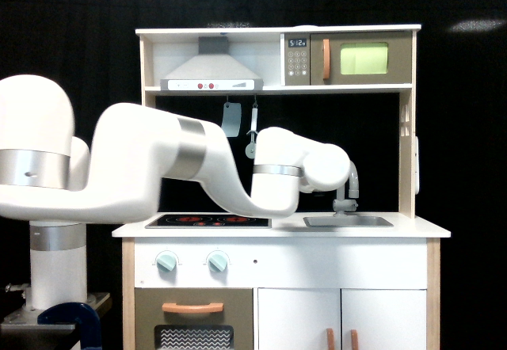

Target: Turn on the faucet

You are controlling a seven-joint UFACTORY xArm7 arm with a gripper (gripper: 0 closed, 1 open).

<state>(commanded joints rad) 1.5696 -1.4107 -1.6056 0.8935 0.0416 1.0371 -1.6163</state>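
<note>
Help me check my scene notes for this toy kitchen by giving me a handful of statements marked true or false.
1. The faucet stands behind the sink, on the exterior view's right of the stovetop. True.
2. The microwave sits below the counter. False: it is on the top shelf, beside the range hood.
3. Two utensils hang under the shelf. True.
4. The stove knobs are orange. False: they are mint green; the oven handle is orange.
5. The pincer is plainly open in this view. False: the arm's last white segment hides it, so its state cannot be told.
</note>
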